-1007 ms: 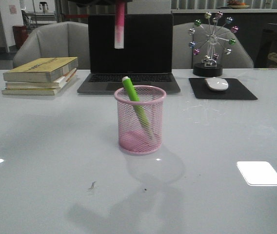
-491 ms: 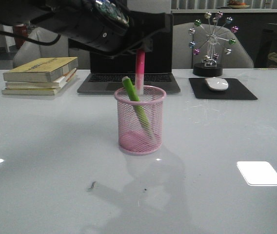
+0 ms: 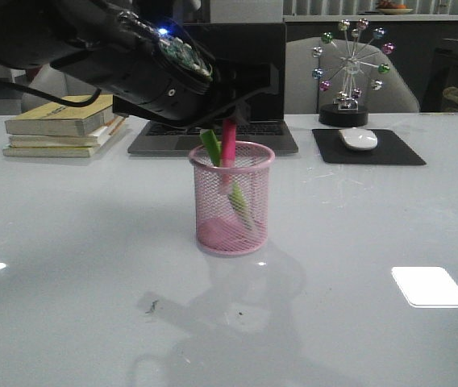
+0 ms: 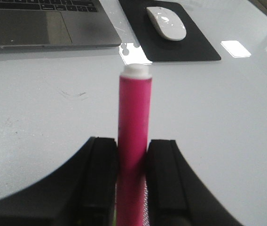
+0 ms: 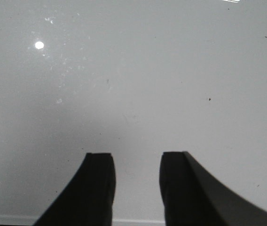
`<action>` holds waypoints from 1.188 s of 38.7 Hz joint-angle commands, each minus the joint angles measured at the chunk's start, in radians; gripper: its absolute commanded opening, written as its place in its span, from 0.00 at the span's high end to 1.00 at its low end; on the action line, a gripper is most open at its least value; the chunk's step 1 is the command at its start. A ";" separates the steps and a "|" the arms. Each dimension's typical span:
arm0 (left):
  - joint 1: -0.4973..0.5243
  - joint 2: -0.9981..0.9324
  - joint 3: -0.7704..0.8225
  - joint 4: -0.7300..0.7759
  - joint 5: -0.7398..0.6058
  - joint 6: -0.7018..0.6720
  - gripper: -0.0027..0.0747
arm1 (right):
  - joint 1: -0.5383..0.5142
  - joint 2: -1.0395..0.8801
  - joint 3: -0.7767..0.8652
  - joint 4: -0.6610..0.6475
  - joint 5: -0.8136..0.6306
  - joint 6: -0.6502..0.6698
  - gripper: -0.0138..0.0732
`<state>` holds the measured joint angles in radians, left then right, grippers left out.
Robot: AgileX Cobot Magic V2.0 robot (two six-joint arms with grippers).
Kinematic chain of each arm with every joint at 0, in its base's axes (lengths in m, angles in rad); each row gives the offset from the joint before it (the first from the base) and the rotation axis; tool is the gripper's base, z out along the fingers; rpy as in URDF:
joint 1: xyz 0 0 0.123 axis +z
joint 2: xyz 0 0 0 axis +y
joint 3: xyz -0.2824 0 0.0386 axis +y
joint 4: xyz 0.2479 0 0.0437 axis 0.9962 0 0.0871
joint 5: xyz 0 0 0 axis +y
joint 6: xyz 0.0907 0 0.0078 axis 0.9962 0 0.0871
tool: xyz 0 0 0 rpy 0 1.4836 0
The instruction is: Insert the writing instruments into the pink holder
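The pink holder [image 3: 231, 201], a round wire-mesh cup, stands mid-table in the front view. A green marker [image 3: 210, 146] leans inside it, top poking over the rim. My left gripper [image 3: 229, 119] hangs just above the cup, opening around the hot pink marker [image 3: 228, 143], whose lower part is down inside the mesh. In the left wrist view the pink marker [image 4: 133, 117] stands between the loosening fingers [image 4: 100, 179], pale tip up toward the camera, with a sliver of mesh [image 4: 146, 217] below. My right gripper [image 5: 137, 155] is open over bare table and is out of the front view.
Behind the cup sits an open laptop [image 3: 271, 133], with a stack of books [image 3: 64, 127] at the back left. A white mouse [image 3: 359, 139] lies on a black pad [image 3: 402, 153] at the back right, beside a ferris-wheel ornament [image 3: 348, 72].
My left arm came down from above, carrying the pink marker down into the cup beside the green marker.
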<state>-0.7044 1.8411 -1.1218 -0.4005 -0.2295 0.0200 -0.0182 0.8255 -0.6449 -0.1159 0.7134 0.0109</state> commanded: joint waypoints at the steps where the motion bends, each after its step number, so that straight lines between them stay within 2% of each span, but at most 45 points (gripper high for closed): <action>1: -0.009 -0.060 -0.026 0.009 -0.061 -0.007 0.43 | -0.009 -0.011 -0.028 -0.021 -0.058 -0.002 0.41; 3: -0.009 -0.067 -0.026 0.009 -0.061 -0.007 0.37 | -0.009 -0.011 -0.028 -0.021 -0.058 -0.002 0.41; 5: -0.009 -0.082 -0.026 0.009 -0.056 -0.007 0.36 | -0.009 -0.011 -0.028 -0.021 -0.058 -0.002 0.41; 9: 0.011 -0.130 -0.026 0.046 -0.040 -0.007 0.38 | -0.009 -0.011 -0.028 -0.021 -0.058 -0.002 0.41; 17: 0.090 -0.275 -0.026 0.323 0.041 -0.007 0.43 | -0.009 -0.011 -0.028 -0.021 -0.060 -0.002 0.41; 20: 0.126 -0.346 -0.026 0.375 0.101 -0.007 0.46 | -0.009 -0.011 -0.028 -0.020 -0.063 -0.002 0.41; 31: 0.296 -0.633 -0.026 0.413 0.336 -0.007 0.47 | -0.009 -0.011 -0.029 -0.009 -0.108 -0.002 0.41; 38: 0.456 -0.827 -0.005 0.491 0.543 -0.007 0.47 | -0.009 -0.011 -0.029 0.027 -0.108 -0.002 0.41; 46: 0.556 -0.973 0.151 0.491 0.579 -0.007 0.47 | -0.009 -0.011 -0.029 0.047 -0.108 -0.002 0.41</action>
<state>-0.1704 0.9304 -1.0041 0.0885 0.4049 0.0178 -0.0182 0.8255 -0.6449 -0.0705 0.6726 0.0109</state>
